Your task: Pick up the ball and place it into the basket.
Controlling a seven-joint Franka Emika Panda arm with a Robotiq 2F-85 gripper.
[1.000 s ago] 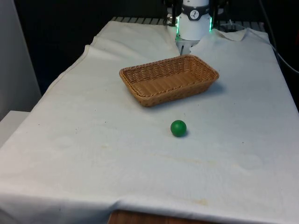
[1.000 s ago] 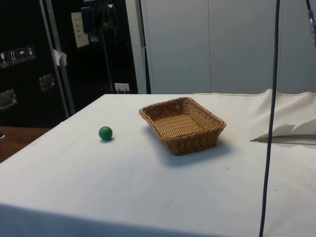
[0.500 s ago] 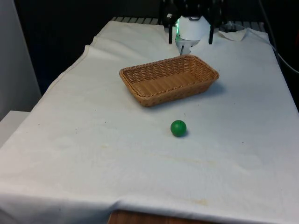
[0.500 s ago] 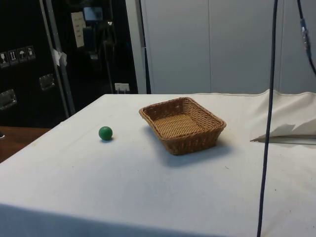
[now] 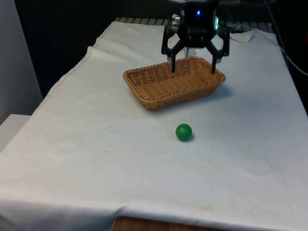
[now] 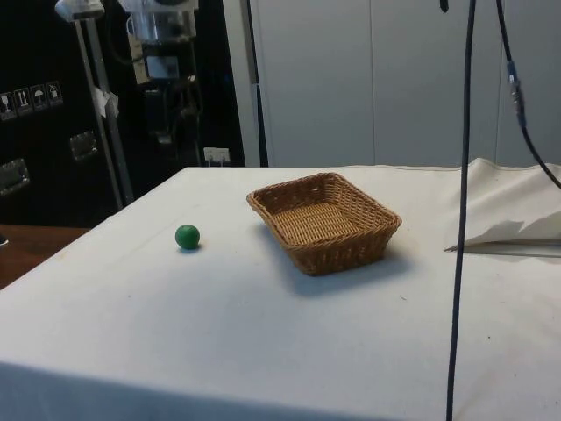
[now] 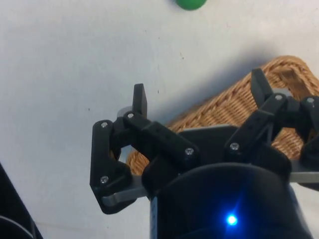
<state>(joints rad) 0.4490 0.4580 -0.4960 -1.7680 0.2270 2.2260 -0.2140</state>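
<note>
A small green ball (image 5: 183, 132) lies on the white cloth, a short way in front of the basket. The brown wicker basket (image 5: 174, 82) holds nothing. My black gripper (image 5: 192, 65) hangs in the air, open wide, nothing between its fingers. In the front view its fingertips (image 5: 172, 66) overlap the basket's far rim. The wrist view shows the gripper (image 7: 199, 92) above the basket's corner (image 7: 234, 107), with the ball (image 7: 190, 3) farther off on the cloth. From the side, the ball (image 6: 187, 236) rests left of the basket (image 6: 324, 219), and the arm's white wrist (image 6: 159, 17) hangs high above the table.
The cloth-covered table (image 5: 96, 144) stretches wide around the ball. A dark cable (image 6: 458, 210) hangs down across the side view's right part. The cloth lies in a raised fold (image 6: 517, 228) at the side view's right.
The gripper has come down from the top of the front view, towards the camera, with its fingers spread. Ball and basket have not moved.
</note>
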